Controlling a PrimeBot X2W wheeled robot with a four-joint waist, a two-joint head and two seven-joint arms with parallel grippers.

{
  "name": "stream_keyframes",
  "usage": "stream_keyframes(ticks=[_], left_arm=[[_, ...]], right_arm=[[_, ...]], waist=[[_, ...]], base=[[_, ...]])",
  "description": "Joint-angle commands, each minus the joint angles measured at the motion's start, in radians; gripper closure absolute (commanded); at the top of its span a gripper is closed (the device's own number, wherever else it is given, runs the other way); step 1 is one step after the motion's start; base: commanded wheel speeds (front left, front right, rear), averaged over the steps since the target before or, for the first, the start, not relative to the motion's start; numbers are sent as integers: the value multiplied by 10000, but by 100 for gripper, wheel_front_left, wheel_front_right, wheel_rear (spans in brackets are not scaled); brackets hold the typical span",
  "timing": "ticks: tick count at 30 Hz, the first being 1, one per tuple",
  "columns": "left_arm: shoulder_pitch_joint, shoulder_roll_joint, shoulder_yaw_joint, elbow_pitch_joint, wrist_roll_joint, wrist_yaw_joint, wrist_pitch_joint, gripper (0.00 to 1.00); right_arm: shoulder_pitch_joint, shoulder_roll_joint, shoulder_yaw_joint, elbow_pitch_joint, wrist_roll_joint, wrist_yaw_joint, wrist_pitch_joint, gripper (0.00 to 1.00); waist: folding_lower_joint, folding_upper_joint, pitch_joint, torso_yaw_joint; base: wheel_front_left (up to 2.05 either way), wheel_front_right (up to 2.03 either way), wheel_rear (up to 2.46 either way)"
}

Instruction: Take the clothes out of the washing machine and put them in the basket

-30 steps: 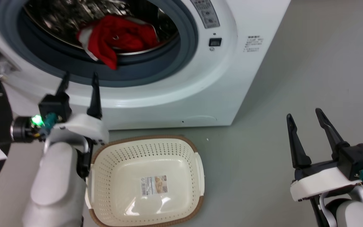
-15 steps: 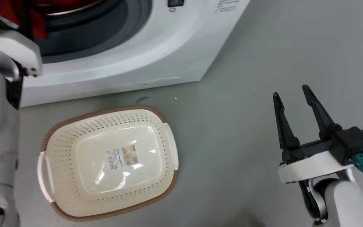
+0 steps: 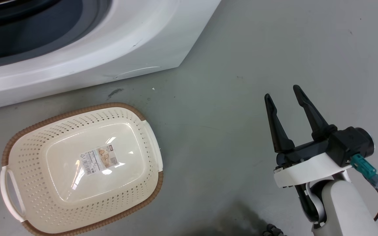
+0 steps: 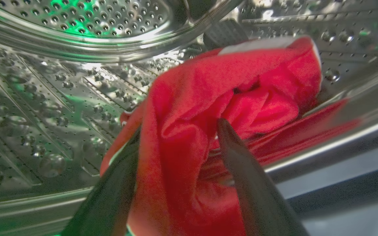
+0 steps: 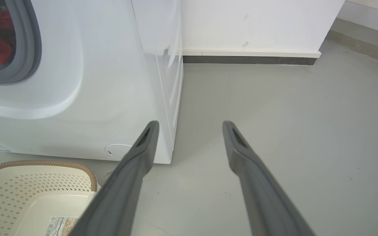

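In the left wrist view the clothes [image 4: 189, 98], a crumpled bright red garment with a white trim band, lie at the front lip of the washing machine's perforated steel drum [image 4: 61, 98]. My left gripper [image 4: 179, 131] is inside the drum, open, its two dark fingers straddling a fold of the red fabric. The white washing machine [image 3: 110, 42] stands at the upper left of the head view, and the cream basket [image 3: 74, 113] sits empty on the floor in front of it. My right gripper [image 3: 282, 91] hangs open over bare floor to the basket's right, holding nothing.
A label sticker [image 3: 98, 159] lies on the basket's bottom. Grey floor [image 3: 241, 65] stretches right of the washer. In the right wrist view, a white wall with a dark skirting [image 5: 248, 60] stands behind the washer's corner [image 5: 167, 144].
The head camera has swung down and to the right, so the washer and basket slid left. My left arm has left the head view. The right gripper stays open.
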Motion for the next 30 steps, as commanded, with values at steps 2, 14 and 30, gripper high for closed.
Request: stream_keyframes(ticks=[2, 14, 30], left_arm=[[-370, 237, -348, 418, 30, -38, 672, 0], [-785, 517, -1663, 1248, -1106, -55, 3210, 100], [688, -97, -1140, 162, -2020, 1189, -769, 100]], right_arm=[[-259, 22, 93, 182, 130, -7, -132, 0], [-487, 22, 197, 559, 287, -7, -299, 0], [-70, 20, -79, 923, 14, -7, -151, 0]], waist=[[-1, 0, 100, -143], [-1, 0, 104, -240], [-1, 0, -1345, -3]], base=[[0, 0, 0], [0, 0, 0], [0, 0, 0]])
